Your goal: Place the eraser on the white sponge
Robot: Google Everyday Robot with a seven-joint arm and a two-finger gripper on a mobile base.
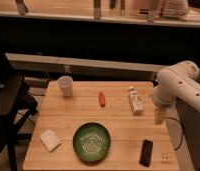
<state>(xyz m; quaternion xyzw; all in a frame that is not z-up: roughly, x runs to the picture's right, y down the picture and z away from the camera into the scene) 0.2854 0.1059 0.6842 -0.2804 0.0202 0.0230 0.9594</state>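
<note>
Down near the front right corner of the wooden table (118, 117) lay the eraser (146, 152), a flat black block set with its long side running roughly front to back, touching nothing else. Just to its left, with a gap between them, stood the green bowl (92, 141), round and ribbed inside. Beyond the bowl, near the front left corner, the white sponge (50, 139) lay flat and slightly askew, well apart from the eraser, with nothing on top of it.

Farther back, a white tube (136, 100) with a label lay on the right half of the table. A small red-orange thing (102, 98), possibly a chili pepper, lay near the middle, and a white cup (65, 86) stood upright toward the back left corner.

The gripper (159, 115) hung pointing downward at the table's right edge, beside the tube and behind the eraser, under the bulky white arm (180, 85). It held nothing and seemed to touch nothing; whether it was open or closed could not be told. A dark chair (8, 110) stood off the left side.
</note>
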